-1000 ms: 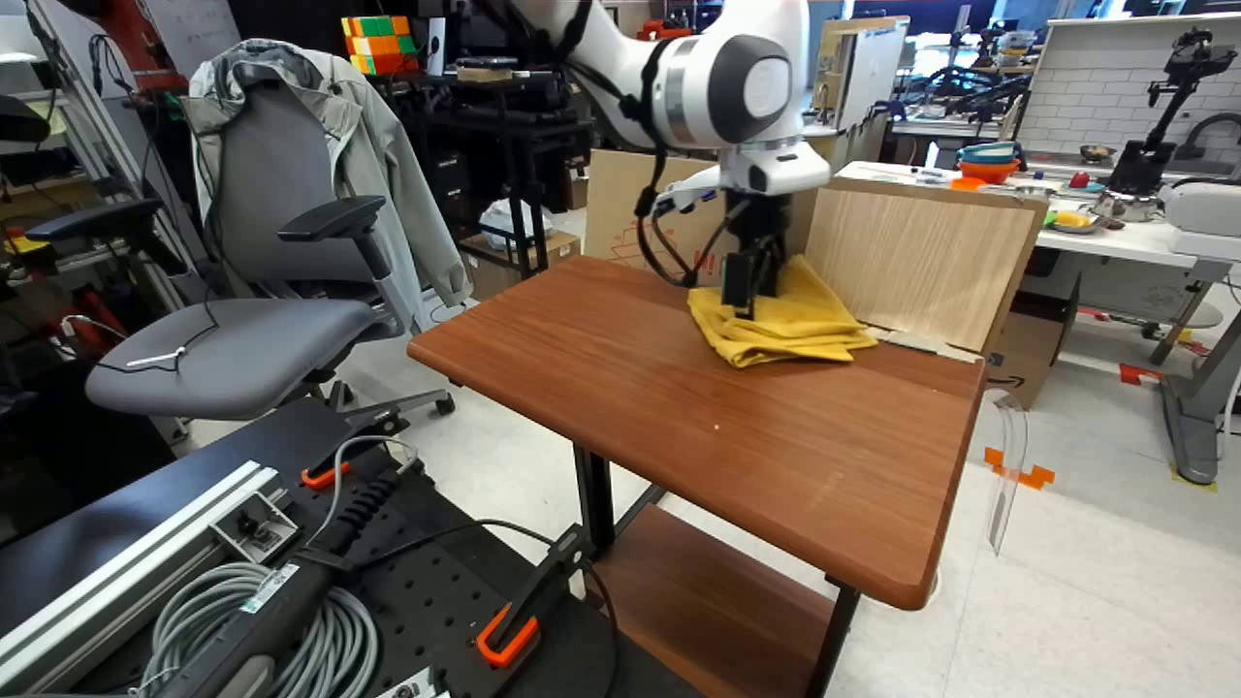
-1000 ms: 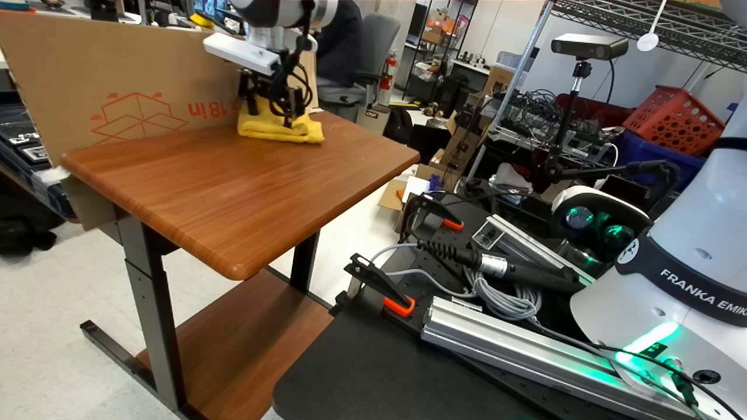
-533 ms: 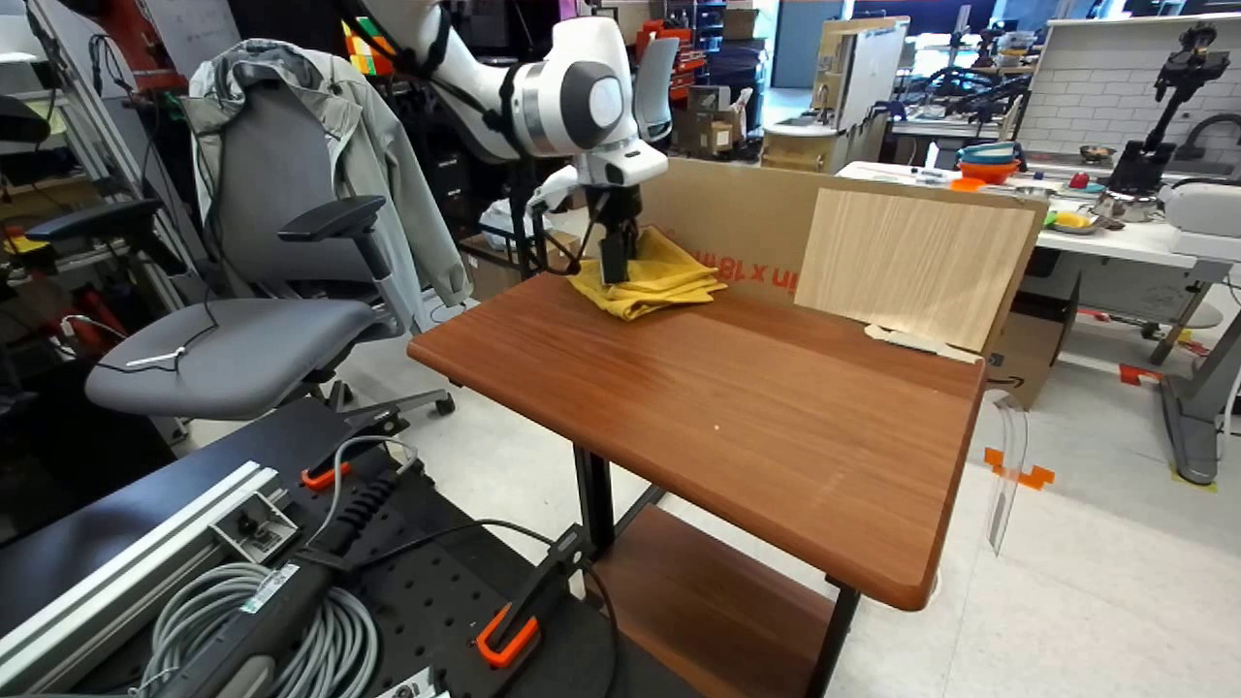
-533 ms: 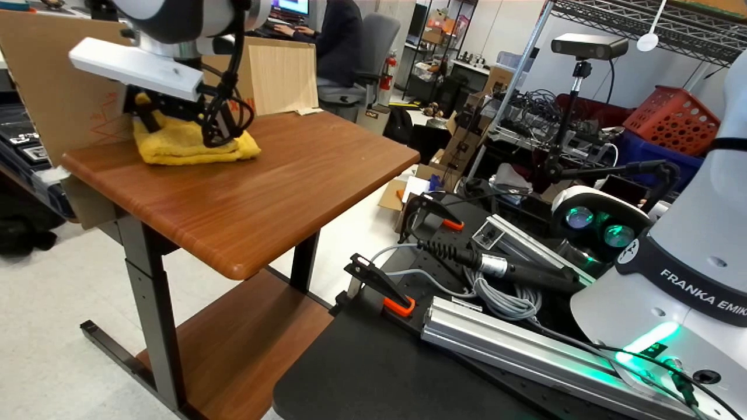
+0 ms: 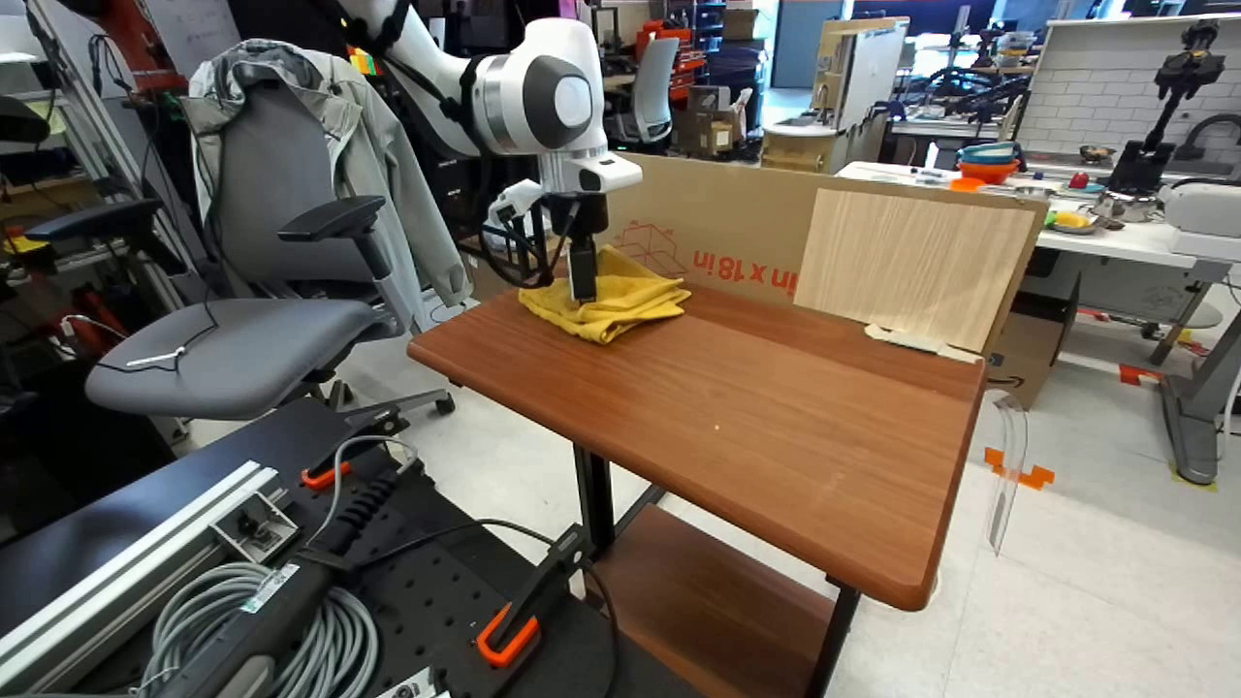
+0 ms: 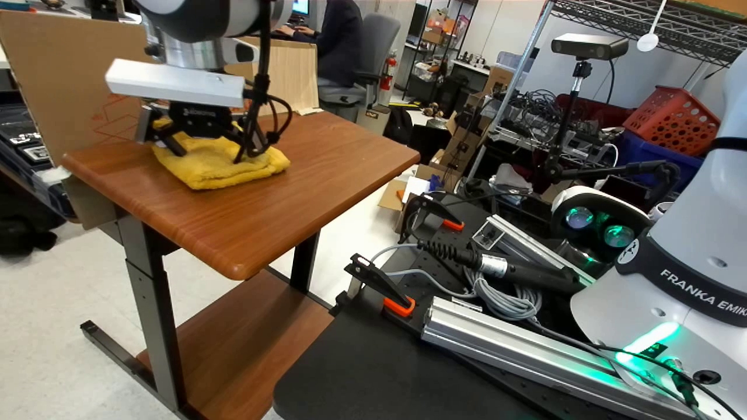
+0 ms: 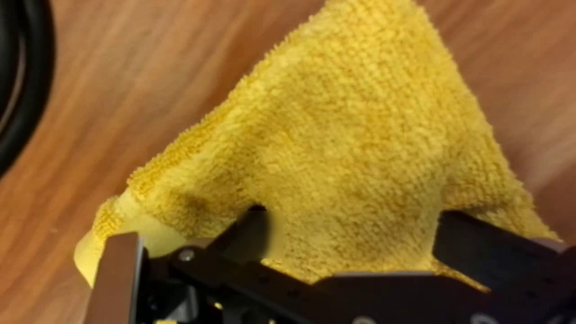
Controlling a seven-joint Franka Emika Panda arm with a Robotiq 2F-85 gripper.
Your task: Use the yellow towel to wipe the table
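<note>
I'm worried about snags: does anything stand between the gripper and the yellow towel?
Nothing visible: in the wrist view, the gripper has its spread fingers directly against the yellow towel; the black cable hangs to one side.

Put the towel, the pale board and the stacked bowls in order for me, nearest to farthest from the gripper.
In an exterior view:
1. Towel: beneath the gripper, touching it.
2. Pale board: picture right, at the back edge of the table.
3. Stacked bowls: farther right, in the background beyond the board.
</note>
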